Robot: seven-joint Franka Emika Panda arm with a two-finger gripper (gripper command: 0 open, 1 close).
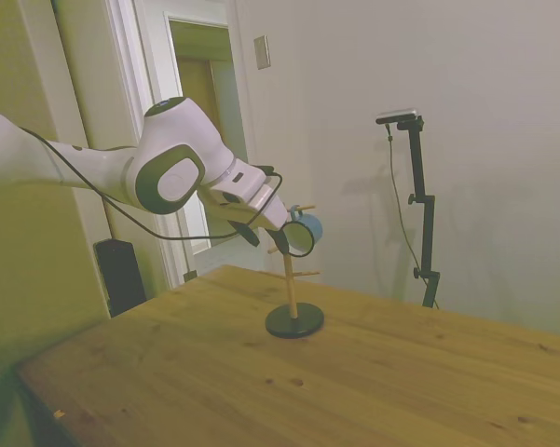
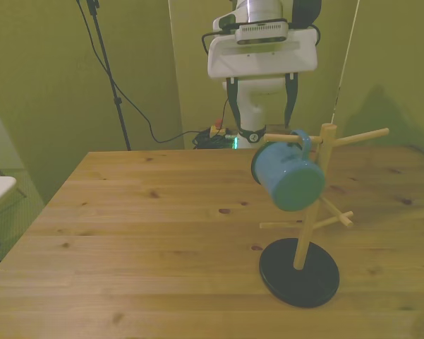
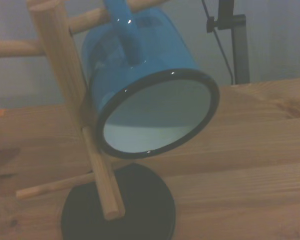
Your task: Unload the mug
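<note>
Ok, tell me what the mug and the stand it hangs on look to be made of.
The mug: probably enamelled metal, glossy blue outside, white inside, with a thin dark rim and sharp highlights. The stand: post and pegs of pale, unpainted wood showing faint grain; its round base is matt black, material unclear, perhaps painted metal or wood.

Mug point(image 3: 140, 65): blue, hangs by its handle on a peg, white inside facing us.
Stand point(image 3: 57, 65): wooden post, dark base point(image 3: 140, 210).

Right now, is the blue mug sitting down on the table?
No, the mug hangs by its handle from a peg of the wooden mug tree, well above the table.
</note>
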